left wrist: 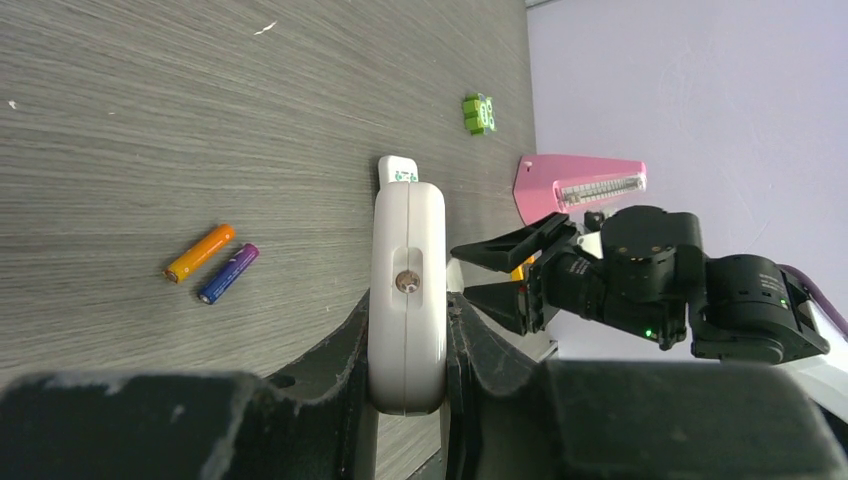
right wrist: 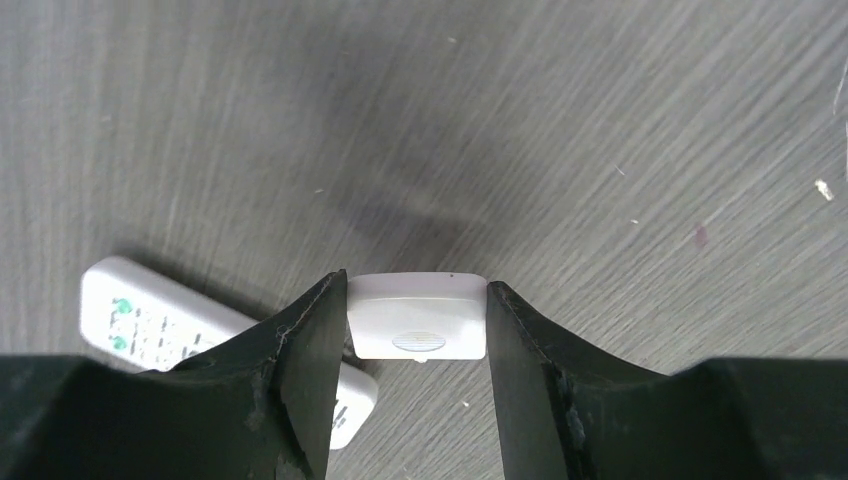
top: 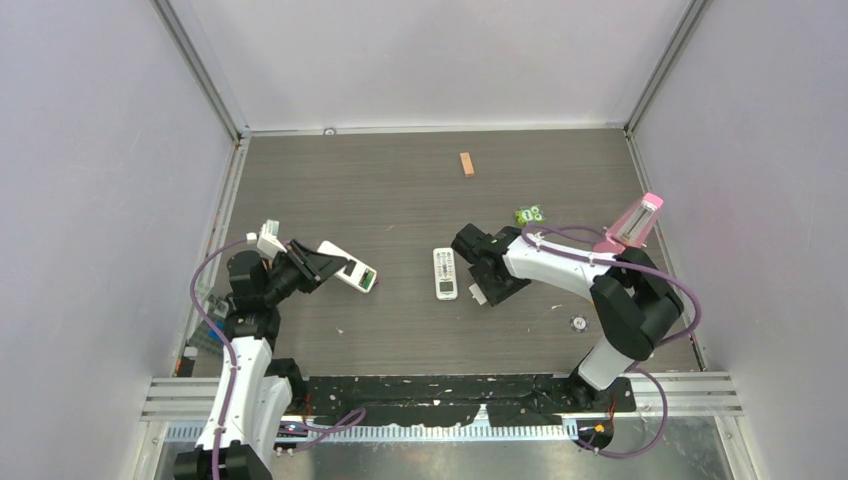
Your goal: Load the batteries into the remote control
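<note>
Left hand: pressed tight on the remote, gripping it by its front and back faces and holding it up off the counter on the left side. My guess is that keeps it steady while the other arm does the fiddly bit.
Remote: tilted in that grip, with its free end pointing right toward the middle of the counter. The left wrist view only shows it edge-on, so I can't tell if the battery slot is open.
Right hand: about half spread, pinching a small flat white piece across its width, above the counter. It looks like the battery cover to me, which would explain keeping it clear of the remote.
Orange battery and purple battery: lying loose side by side on the counter near the held remote, neither in a hand. So I'd say loading hasn't started. I can't pick them out from the top view.
Second remote: flat, buttons up, mid-counter, just left of the right hand, with nothing touching it.
Next: both hands are full, so the right one probably has to put the white piece down before going for a battery.
Risk: the batteries are slim and round, so a nudge could send them rolling.
</note>
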`<action>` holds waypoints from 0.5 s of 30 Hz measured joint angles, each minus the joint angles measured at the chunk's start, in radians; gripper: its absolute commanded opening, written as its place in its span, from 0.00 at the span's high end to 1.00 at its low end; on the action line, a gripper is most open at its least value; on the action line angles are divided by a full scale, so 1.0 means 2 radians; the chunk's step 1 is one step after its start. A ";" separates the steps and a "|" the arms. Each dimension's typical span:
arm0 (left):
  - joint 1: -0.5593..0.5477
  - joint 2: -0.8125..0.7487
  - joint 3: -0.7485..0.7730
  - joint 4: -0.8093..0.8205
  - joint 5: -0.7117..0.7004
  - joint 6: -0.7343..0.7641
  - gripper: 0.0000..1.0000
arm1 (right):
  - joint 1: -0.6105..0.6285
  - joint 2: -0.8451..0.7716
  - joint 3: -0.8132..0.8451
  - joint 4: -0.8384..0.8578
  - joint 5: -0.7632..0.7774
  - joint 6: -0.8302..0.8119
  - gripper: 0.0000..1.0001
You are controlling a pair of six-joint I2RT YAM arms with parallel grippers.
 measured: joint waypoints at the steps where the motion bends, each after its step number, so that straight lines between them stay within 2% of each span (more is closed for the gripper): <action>1: 0.000 0.000 0.000 -0.002 0.000 0.001 1.00 | 0.002 0.007 0.000 -0.004 -0.002 0.014 0.75; 4: 0.000 -0.001 0.000 -0.005 -0.001 0.002 1.00 | 0.009 0.027 0.000 -0.013 -0.010 0.050 0.64; 5: 0.000 0.000 0.000 -0.007 -0.001 0.003 1.00 | 0.011 0.031 0.000 -0.015 -0.012 0.059 0.45; 6: 0.000 0.000 0.000 -0.009 -0.001 0.003 1.00 | 0.013 0.034 0.000 -0.017 -0.014 0.065 0.35; 7: 0.000 0.000 0.000 -0.010 -0.001 0.004 1.00 | 0.014 0.036 0.000 -0.018 -0.015 0.070 0.16; 9: 0.000 0.000 0.000 -0.011 -0.001 0.005 1.00 | 0.017 0.037 0.002 -0.022 -0.014 0.076 0.01; 11: 0.000 0.000 0.000 -0.013 -0.001 0.008 1.00 | 0.017 0.037 0.011 -0.032 -0.007 0.072 0.04; 15: 0.000 0.000 0.000 -0.018 -0.002 0.013 1.00 | 0.018 0.015 0.028 -0.037 0.028 0.038 0.03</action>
